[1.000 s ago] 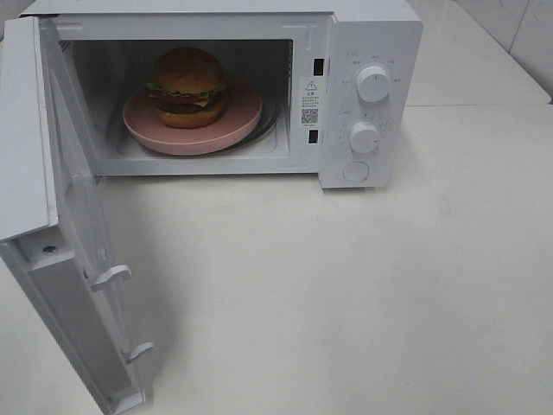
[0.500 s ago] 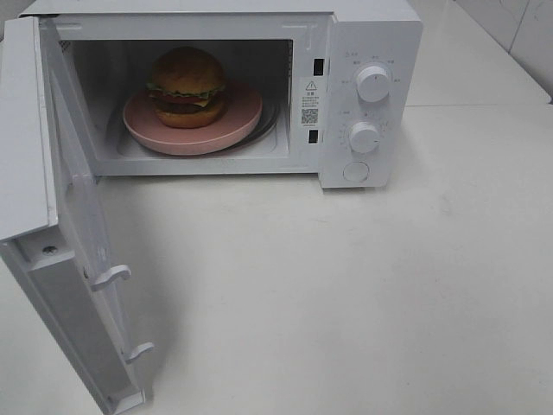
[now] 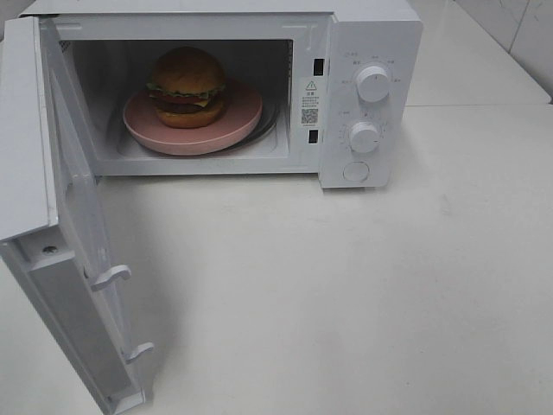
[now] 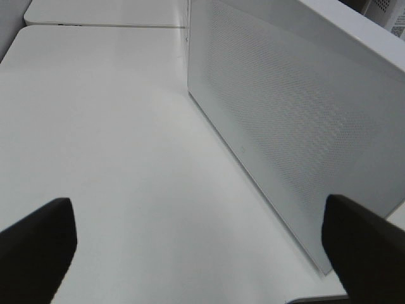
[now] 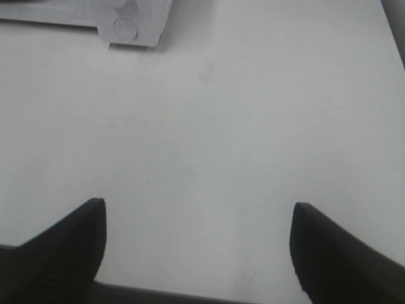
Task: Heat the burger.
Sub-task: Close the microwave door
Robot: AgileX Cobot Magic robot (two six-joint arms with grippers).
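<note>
Nothing had changed in the last second: the high view looked the same as it had a second before, and neither arm showed in it. The burger [image 3: 187,86] sat on the pink plate [image 3: 246,121] inside the microwave [image 3: 371,35], toward the cavity's left side. The door [image 3: 73,251] stood swung fully open on its left hinge.

The left arm's fingers [image 4: 38,247] were spread wide and held nothing. The wrist view showed the door's perforated panel [image 4: 297,120] near them, but nothing touched it. The right arm's fingers [image 5: 57,253] were also well apart and empty over bare counter [image 3: 346,294], with the microwave's round button [image 5: 125,28] far ahead of them.

Judged from this layout, the loading step looked finished, since the food was already in the cavity and both sets of fingers were free. The lack of movement read as a pause between steps rather than progress. What seemed left was to shut the door and then set the heating with the upper knob [image 3: 372,83] and the lower knob [image 3: 365,137]. The left arm looked the better placed for the door, since that panel filled its view. A push would need to land on the panel's free edge to swing it round without shifting the whole oven.
</note>
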